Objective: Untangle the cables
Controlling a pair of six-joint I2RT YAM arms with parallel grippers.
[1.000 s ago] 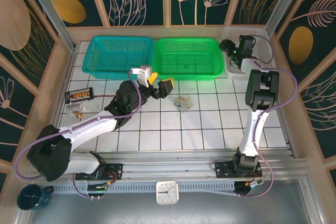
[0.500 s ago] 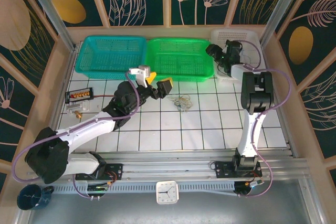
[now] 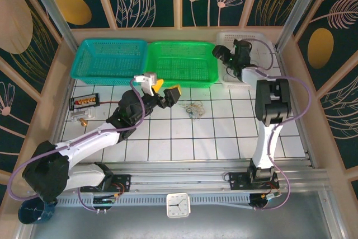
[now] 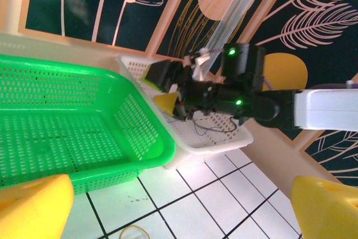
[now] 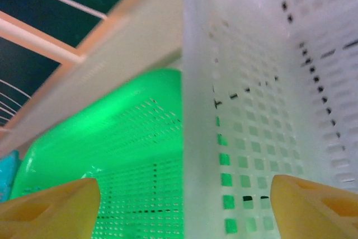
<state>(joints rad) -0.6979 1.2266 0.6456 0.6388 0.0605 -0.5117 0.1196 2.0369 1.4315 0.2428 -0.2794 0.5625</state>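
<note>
White basket (image 5: 251, 82) mesh blurs between the right gripper's (image 5: 182, 205) wide-spread fingers, the left gripper (image 3: 166, 89) gapes near the cables (image 3: 194, 108), and the green basket (image 3: 179, 60) has slid left.

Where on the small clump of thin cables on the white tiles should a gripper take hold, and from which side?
Probably one loop at the edge of the cables, coming straight down from above: the clump lies flat and loose on the tiles, so a stray outer strand should pinch.
</note>
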